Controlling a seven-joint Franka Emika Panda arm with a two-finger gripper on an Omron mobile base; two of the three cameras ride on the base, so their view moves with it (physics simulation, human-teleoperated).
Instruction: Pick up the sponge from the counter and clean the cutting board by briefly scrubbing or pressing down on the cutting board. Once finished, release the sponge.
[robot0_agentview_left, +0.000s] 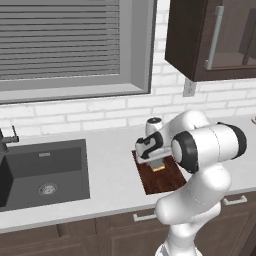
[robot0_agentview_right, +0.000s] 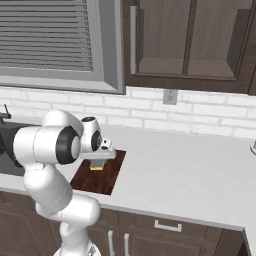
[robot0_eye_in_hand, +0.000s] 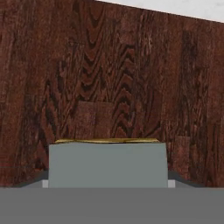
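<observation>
The dark reddish-brown cutting board (robot0_agentview_left: 167, 182) (robot0_agentview_right: 100, 182) (robot0_eye_in_hand: 109, 65) lies on the light counter (robot0_agentview_left: 112, 165) (robot0_agentview_right: 190, 170), just right of the sink. My gripper (robot0_agentview_left: 157, 161) (robot0_agentview_right: 98, 160) points straight down over the board's far half and is shut on the sponge (robot0_agentview_left: 159, 167) (robot0_agentview_right: 97, 165) (robot0_eye_in_hand: 107, 164). In the hand view the sponge's grey-green face and a thin yellow edge sit between the dark fingertips (robot0_eye_in_hand: 42, 178). The sponge is at or just above the wood; I cannot tell whether it touches.
A dark grey sink basin (robot0_agentview_left: 45, 172) with a faucet (robot0_agentview_left: 6, 140) is set into the counter to the left. A brick wall with an outlet (robot0_agentview_right: 170, 96) lies behind, with dark upper cabinets (robot0_agentview_right: 190, 40) overhead. To the right the counter runs on.
</observation>
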